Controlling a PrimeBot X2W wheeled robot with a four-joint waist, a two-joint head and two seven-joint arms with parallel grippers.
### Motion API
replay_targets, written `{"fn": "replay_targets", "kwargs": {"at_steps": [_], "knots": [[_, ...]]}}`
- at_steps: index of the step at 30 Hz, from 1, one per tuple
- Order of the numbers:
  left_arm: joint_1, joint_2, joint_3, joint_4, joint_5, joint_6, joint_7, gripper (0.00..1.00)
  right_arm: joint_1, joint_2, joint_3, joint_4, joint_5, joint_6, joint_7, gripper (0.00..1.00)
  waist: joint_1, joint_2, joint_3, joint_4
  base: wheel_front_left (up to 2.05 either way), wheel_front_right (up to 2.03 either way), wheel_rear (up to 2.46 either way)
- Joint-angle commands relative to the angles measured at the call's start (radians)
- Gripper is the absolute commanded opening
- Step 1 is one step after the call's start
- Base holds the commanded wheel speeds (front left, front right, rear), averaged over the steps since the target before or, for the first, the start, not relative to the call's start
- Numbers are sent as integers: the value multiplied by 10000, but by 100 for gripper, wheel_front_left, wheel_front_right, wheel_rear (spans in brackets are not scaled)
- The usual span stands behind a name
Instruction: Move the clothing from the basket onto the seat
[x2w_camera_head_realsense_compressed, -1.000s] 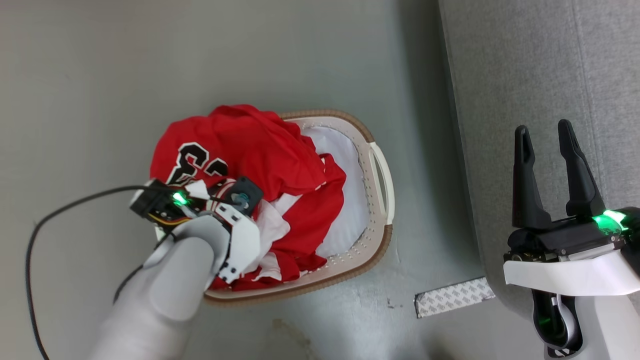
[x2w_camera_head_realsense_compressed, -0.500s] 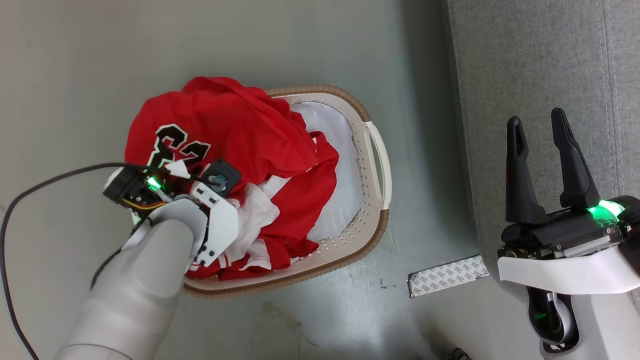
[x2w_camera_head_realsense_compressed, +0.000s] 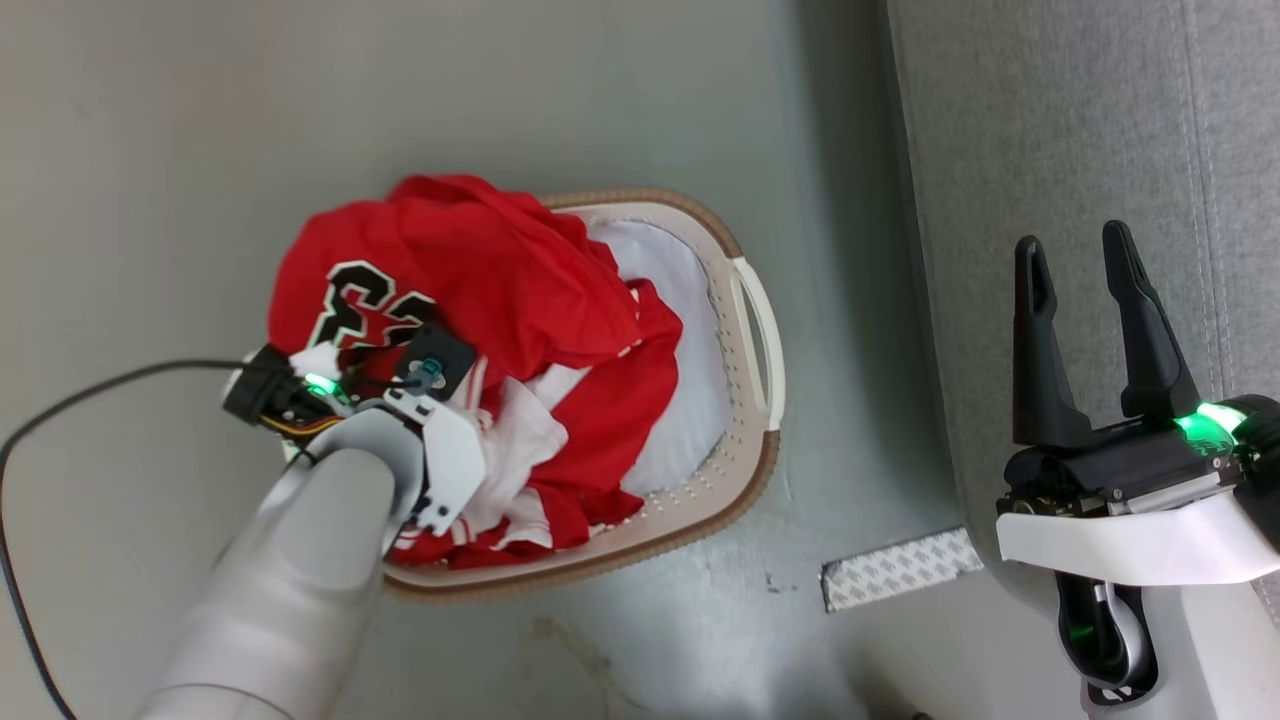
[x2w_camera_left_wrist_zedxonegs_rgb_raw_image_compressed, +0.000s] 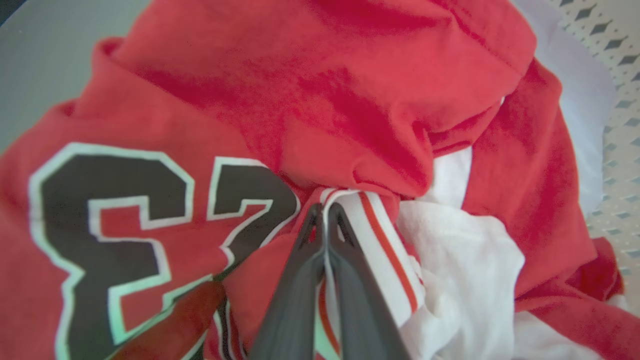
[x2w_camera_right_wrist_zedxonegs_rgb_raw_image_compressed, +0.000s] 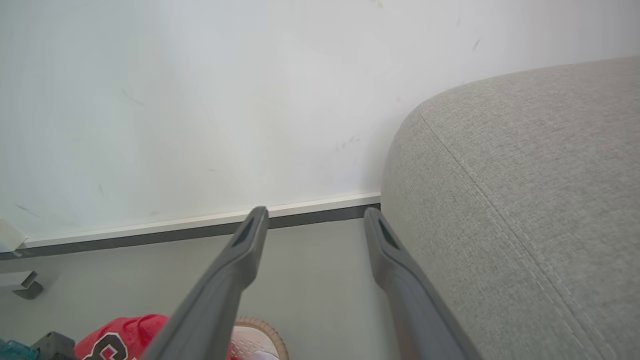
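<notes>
The left tool (x2w_camera_left_wrist_zedxonegs_rgb_raw_image_compressed: 324, 211) has closed. Its two fingers, apart a second ago, now meet on the white, red-striped trim (x2w_camera_left_wrist_zedxonegs_rgb_raw_image_compressed: 380, 240) of the jersey (x2w_camera_left_wrist_zedxonegs_rgb_raw_image_compressed: 320, 90), beside the black number (x2w_camera_left_wrist_zedxonegs_rgb_raw_image_compressed: 100, 225). The head camera has swung a little, shifting the whole scene. The wrist (x2w_camera_head_realsense_compressed: 440, 470) covers the grip there, so I cannot tell whether the cloth has risen.

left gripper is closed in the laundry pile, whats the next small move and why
Probably lift the left gripper straight up. It is shut on the striped trim of the red clothing, which lies heaped in the basket; raising it clears the rim before swinging to the grey seat.
</notes>
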Motion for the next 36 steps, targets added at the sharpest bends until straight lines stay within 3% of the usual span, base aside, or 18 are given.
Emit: {"fn": "replay_targets", "kwargs": {"at_steps": [1, 6, 11, 24, 36], "knots": [[-17, -47, 23, -2, -83, -4, -105, 0, -71, -27, -56, 50, -69, -19, 7, 100, -1, 0, -137, 96, 0, 0, 0], [352, -435, 359, -265, -771, 52, -1044, 0, 170, -28, -186, 188, -228, -19, 7, 100, -1, 0, -880, 408, 0, 0, 0], [1097, -732, 636, -1256, -1533, 182, -1307, 0, 516, -30, -370, 394, -346, -19, 7, 100, -1, 0, -1889, 789, 0, 0, 0], [4716, -702, 973, -7192, -2558, 845, -1303, 0, 1716, -33, -563, 1129, -678, -19, 7, 100, -1, 0, -4802, 1613, 0, 0, 0], [6302, -716, 1399, -10288, -2751, 1178, -1305, 0, 2831, -30, -151, 1756, -640, -19, 7, 100, -1, 0, -7042, 1686, 0, 0, 0]]}}
